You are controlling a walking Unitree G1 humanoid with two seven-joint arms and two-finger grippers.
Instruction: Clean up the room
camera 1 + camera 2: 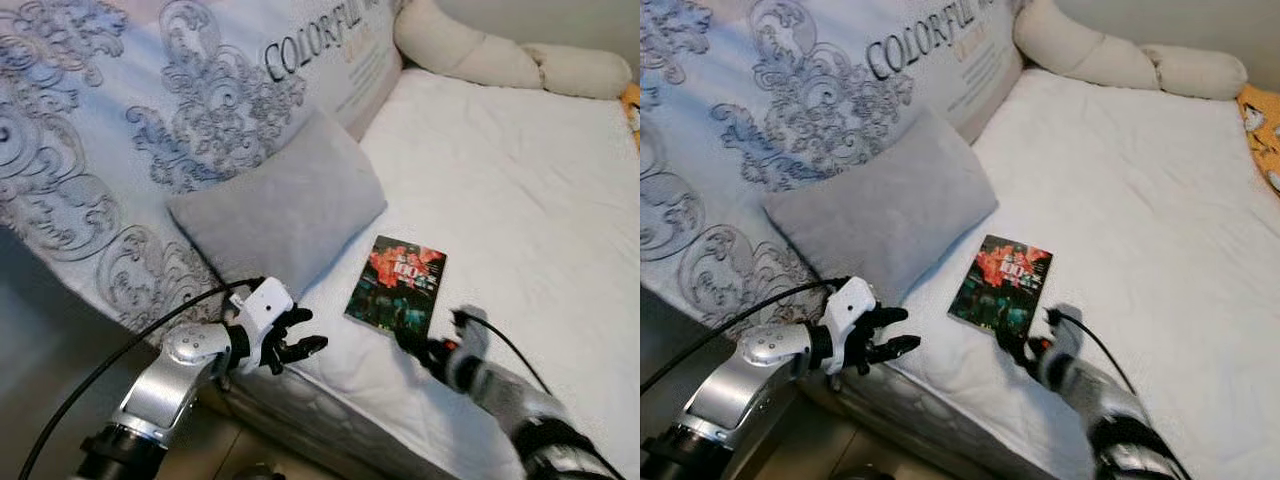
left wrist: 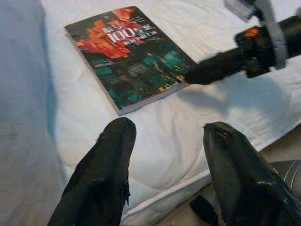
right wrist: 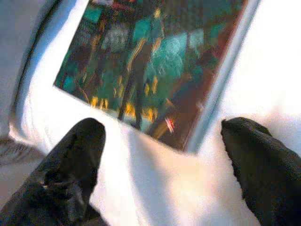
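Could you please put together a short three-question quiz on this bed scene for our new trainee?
1. True or false: the book lies flat on the white mattress, beside the grey pillow.
2. Which gripper is nearest the book's corner? A) left gripper B) right gripper
3. Fill in: in the right wrist view, the right gripper's fingers are ____, with the book's corner between and beyond them.

Key: 1 true; 2 B; 3 open. The left gripper, also open, hovers at the mattress edge below the pillow.
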